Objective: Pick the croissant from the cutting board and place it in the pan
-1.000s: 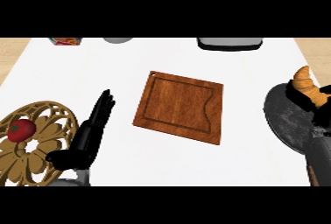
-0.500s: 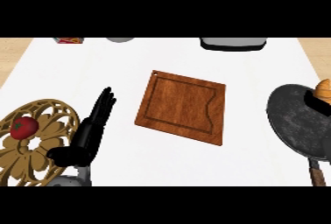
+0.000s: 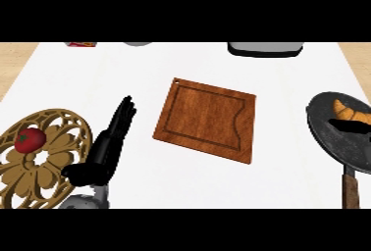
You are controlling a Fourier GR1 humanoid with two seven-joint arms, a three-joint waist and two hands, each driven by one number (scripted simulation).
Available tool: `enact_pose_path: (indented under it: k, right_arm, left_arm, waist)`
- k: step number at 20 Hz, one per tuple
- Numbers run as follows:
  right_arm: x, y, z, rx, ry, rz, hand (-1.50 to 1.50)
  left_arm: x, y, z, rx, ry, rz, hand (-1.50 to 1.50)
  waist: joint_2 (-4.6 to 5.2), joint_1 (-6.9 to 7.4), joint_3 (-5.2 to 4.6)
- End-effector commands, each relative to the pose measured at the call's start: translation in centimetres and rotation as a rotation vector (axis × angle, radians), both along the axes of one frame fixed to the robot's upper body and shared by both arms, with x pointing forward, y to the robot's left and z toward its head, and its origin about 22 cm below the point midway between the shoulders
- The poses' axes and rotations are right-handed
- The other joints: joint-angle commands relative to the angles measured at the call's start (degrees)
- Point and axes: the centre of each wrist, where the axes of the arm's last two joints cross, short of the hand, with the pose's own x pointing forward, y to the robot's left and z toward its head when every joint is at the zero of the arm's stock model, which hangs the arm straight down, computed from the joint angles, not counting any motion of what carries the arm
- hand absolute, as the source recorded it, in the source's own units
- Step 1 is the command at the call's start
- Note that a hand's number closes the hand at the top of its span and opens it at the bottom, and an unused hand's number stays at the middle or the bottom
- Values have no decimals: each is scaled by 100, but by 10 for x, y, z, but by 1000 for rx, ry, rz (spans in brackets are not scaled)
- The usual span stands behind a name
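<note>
Croissant (image 3: 350,112) lies in the pan (image 3: 340,147), in the pan's upper part, toward 12 o'clock of its dark round base. Just below it a black shape crosses the pan base; it's the right hand. Pan sits at 3 o'clock on the white worktop (image 3: 196,181), partly cut by the view's right edge, w/ its brown handle (image 3: 351,190) pointing down to 6 o'clock.

Cutting board (image 3: 208,119) is bare, near the centre of the worktop, turned so it reads as a diamond, a groove running inside its edge and a small hole at its top-left corner. It's well apart from the pan.

Left hand (image 3: 109,147) rests at 8 o'clock, between board and trivet, fingers straight and pointing up toward 12, thumb out to the side, holding nothing. Grey forearm (image 3: 85,201) shows just below it at the lower edge. Right hand: partly seen at 3 o'clock, over the pan, the rest cut off by the view's right edge.

Round golden trivet (image 3: 51,166) w/ cut-out pattern lies at 9 o'clock, touching the left edge; a red tomato (image 3: 29,139) sits on its upper-left part.

Far edge, 12 o'clock: grey-black appliance (image 3: 264,48) at 1, a grey round thing (image 3: 138,43) and a red-and-white item (image 3: 81,44) at 11, all cut off by the view's top.
</note>
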Motion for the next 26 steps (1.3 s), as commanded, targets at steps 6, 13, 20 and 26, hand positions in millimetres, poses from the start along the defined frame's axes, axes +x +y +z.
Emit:
enact_pose_path:
  k: [6,13,20,26]
  right_arm:
    - [2,-24,20,22,-395,-37,-150]
    - [-59,-46,-14,170,-551,-5,-150]
    - [-111,-30,-24,321,-571,189,-150]
    - [-169,-14,-17,313,-607,255,-150]
  left_arm:
    - [-1,11,-13,2,7,13,0]
    - [-8,10,-10,-8,6,49,0]
    - [-4,10,4,-3,15,54,0]
    - [-14,12,-29,-6,37,56,0]
  waist:
    - [-20,-110,-4]
    - [-85,-257,-18]
    - [-107,-306,-29]
    - [-84,-259,-28]
